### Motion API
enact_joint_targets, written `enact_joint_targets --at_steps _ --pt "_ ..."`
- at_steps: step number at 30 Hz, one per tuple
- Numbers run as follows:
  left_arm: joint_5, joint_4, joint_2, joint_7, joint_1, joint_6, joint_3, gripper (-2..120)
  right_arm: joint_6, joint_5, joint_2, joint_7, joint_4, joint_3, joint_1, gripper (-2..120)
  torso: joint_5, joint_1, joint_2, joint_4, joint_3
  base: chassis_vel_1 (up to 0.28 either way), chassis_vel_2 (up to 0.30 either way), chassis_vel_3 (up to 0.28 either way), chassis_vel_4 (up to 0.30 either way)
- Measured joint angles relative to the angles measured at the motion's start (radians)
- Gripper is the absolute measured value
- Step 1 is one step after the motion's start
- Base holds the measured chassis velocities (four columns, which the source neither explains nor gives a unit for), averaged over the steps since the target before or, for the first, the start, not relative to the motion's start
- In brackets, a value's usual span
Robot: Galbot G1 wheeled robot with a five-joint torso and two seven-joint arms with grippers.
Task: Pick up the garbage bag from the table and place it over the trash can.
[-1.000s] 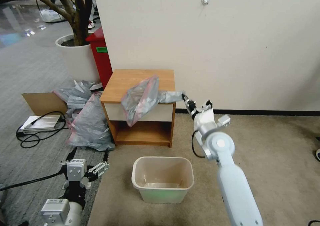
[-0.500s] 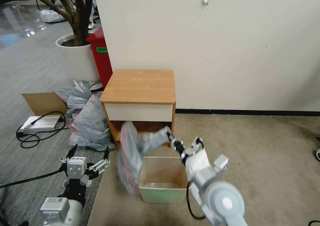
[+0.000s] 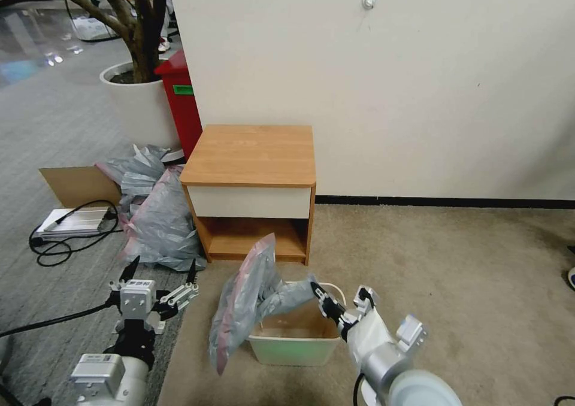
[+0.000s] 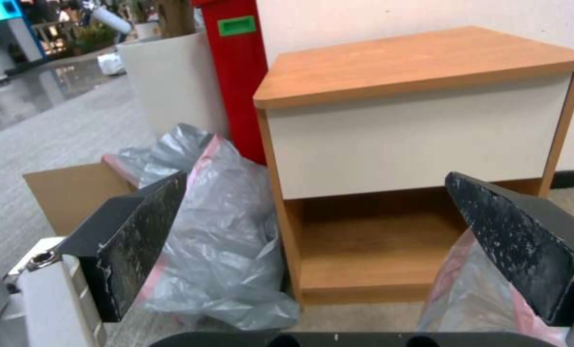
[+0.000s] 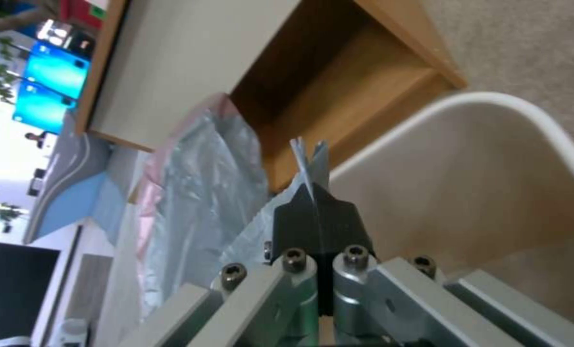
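- Right gripper, lower centre of the head view, pinches a corner of the bag.
- Bag hangs over the bin's left rim: limp, light, slippery; better held by its pink rim.
- Left gripper, lower left, gapes wide, holding nothing.

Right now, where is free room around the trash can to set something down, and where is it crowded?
Bare carpet lies right of the trash can, toward the wall, and the table top is bare. The can's left side is crowded: the garbage bag hangs there from the shut right gripper, the open left gripper and a bag heap beyond.
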Motion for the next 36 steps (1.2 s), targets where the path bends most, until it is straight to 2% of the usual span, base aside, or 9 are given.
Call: enact_joint_targets --at_steps 3,4,9,13,20,22,27,31,36 --pt "0.000 0.002 0.000 0.000 0.000 -0.001 0.001 100 -0.005 -0.014 0.001 0.000 -0.001 0.003 -0.013 0 0.0000 0.000 0.000 0.0000 0.000 0.000 0.000 0.000 0.000" --pt "0.000 0.002 0.000 0.000 0.000 -0.001 0.001 100 -0.005 -0.022 0.002 0.000 -0.001 0.004 -0.018 7 0.0000 0.000 0.000 0.0000 0.000 0.000 0.000 0.000 0.000" --pt "0.000 0.007 0.001 -0.001 -0.001 -0.001 0.003 100 -0.002 -0.045 0.004 0.001 0.002 0.008 -0.031 21 0.0000 0.000 0.000 0.0000 0.000 0.000 0.000 0.000 0.000" --pt "0.007 0.015 0.003 -0.009 -0.009 -0.002 0.020 100 0.019 -0.094 0.002 0.005 0.029 0.016 -0.054 40 -0.0002 0.000 0.000 0.0000 0.000 0.000 0.000 0.000 0.000" --pt "0.011 0.024 0.011 -0.023 -0.014 0.004 0.037 100 0.025 -0.117 0.005 0.009 0.058 0.011 -0.078 62 -0.0002 0.000 0.000 0.0000 0.000 0.000 0.000 0.000 0.000" --pt "0.021 0.042 0.028 -0.023 -0.022 0.017 0.052 100 0.027 -0.131 0.015 0.009 0.069 0.008 -0.086 74 -0.0001 0.000 0.000 0.0000 0.000 0.000 0.000 0.000 0.000" --pt "0.053 0.067 0.056 -0.011 -0.035 0.029 0.096 100 0.029 -0.149 0.024 0.009 0.078 0.007 -0.086 91 -0.0001 0.000 0.000 0.0000 0.000 0.000 0.000 0.000 0.000" --pt "0.068 0.097 0.080 -0.015 -0.054 0.045 0.144 100 0.035 -0.161 0.025 0.009 0.080 0.007 -0.085 100 -0.0001 0.000 0.000 0.0000 0.000 0.000 0.000 0.000 0.000" --pt "0.076 0.158 0.095 -0.024 -0.102 0.066 0.186 93 0.081 -0.205 0.028 0.012 0.074 0.000 -0.084 100 0.0000 0.000 0.000 0.0000 0.000 0.000 0.000 0.000 0.000"
